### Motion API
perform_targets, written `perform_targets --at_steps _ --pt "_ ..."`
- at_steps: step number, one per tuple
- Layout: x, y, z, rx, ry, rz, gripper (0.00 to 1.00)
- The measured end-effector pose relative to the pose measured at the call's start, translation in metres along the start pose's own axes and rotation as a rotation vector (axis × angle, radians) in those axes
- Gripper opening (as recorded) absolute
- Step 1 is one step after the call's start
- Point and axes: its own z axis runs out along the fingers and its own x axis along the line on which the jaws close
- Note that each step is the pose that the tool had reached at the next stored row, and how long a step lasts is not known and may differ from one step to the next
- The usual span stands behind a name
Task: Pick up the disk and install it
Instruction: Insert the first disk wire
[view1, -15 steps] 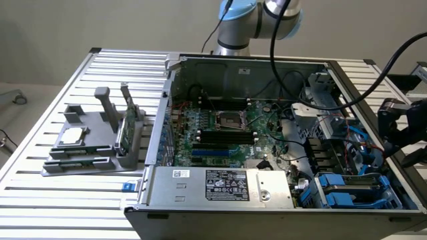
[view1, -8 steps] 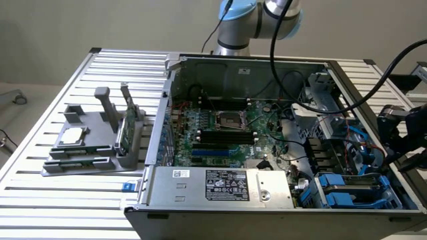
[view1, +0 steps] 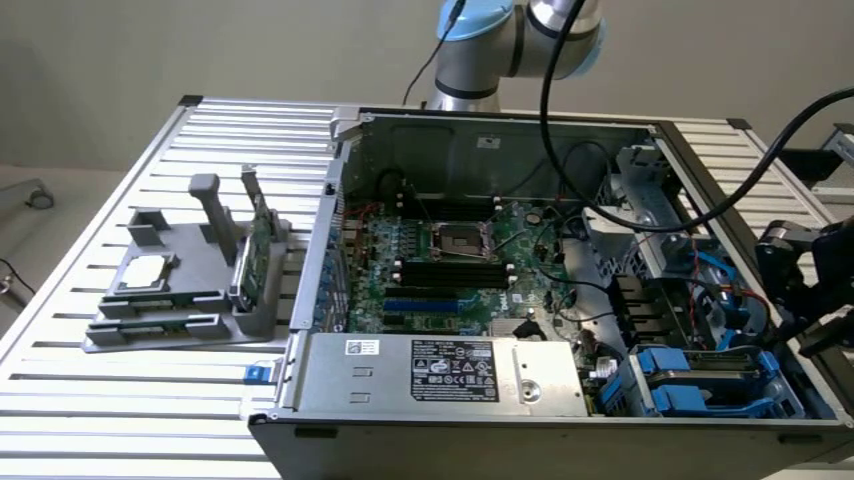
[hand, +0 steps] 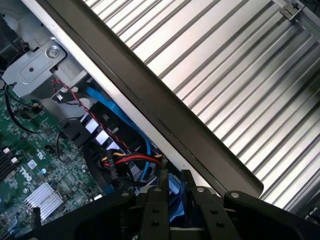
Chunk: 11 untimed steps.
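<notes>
Black and bulky, the gripper (view1: 798, 310) hangs low over the near corner of the open computer case (view1: 334, 300), at the exterior view's right. The arm (view1: 467, 50) has its base at the far edge of the table (view1: 134, 400). The disk (hand: 177, 202) sits in the drive bay there, its blue frame between the jaws. Whether they pinch it I cannot tell.

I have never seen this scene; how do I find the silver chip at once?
On the slatted table, to the exterior view's left of the open case, sits a grey holder. The chip lies flat on its raised block. It is square and silver, while the green stick beside it stands on edge.
</notes>
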Motion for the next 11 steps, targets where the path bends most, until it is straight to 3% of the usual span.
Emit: perform_targets --at_steps 3,7,11 --pt "0.0000 0.0000 0.0001 0.0105 -0.0128 0.022 0.24" --pt "0.0001 -0.0002 0.0002 0.0235 -0.0128 0.064 0.24" --pt "-0.0024 0.0022 0.0013 0.0244 -0.0168 0.083 0.24"
